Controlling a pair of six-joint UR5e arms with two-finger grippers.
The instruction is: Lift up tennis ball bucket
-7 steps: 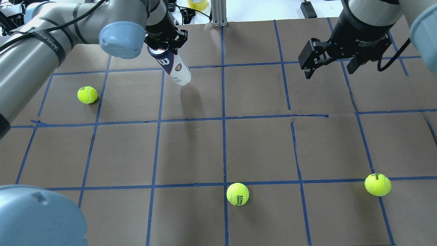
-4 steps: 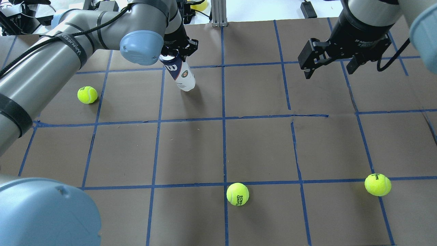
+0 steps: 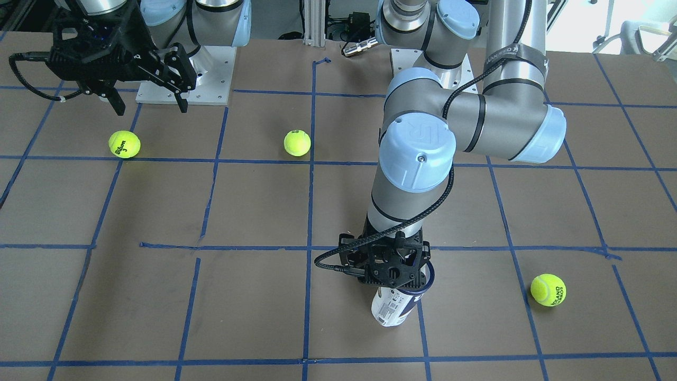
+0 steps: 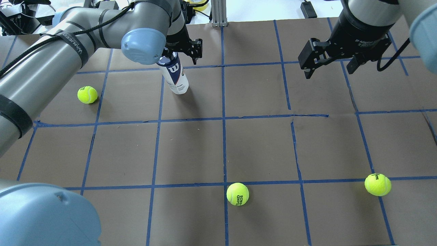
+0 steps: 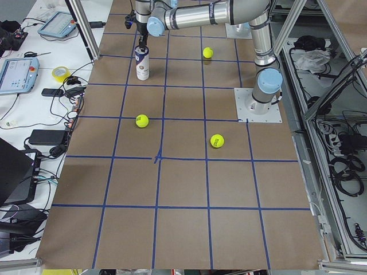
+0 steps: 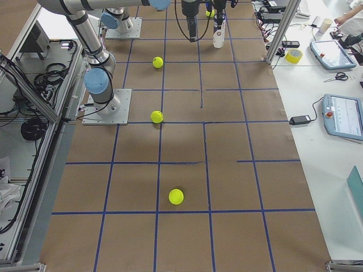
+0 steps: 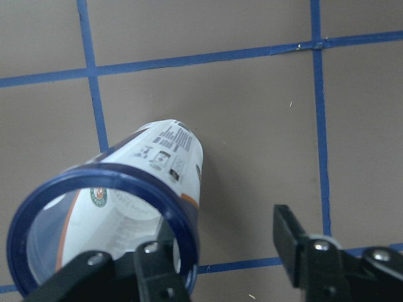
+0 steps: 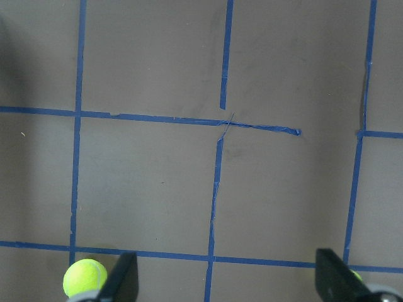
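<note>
Clearance is guiding us: with the left end effector [image 7: 223, 242] open beside the rim of the tennis ball bucket [image 7: 162, 151], we are favouring a straight upward retreat.

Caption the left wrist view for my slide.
Open left tool at the rim of the upright tennis ball bucket.

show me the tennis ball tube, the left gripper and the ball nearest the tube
tennis ball tube [image 4: 178, 83]: overhead view, on its white side below the navy band
left gripper [image 7: 217, 236]: left wrist view, the gap midway between its fingertips
nearest ball [image 4: 87, 94]: overhead view, the middle of the ball
</note>
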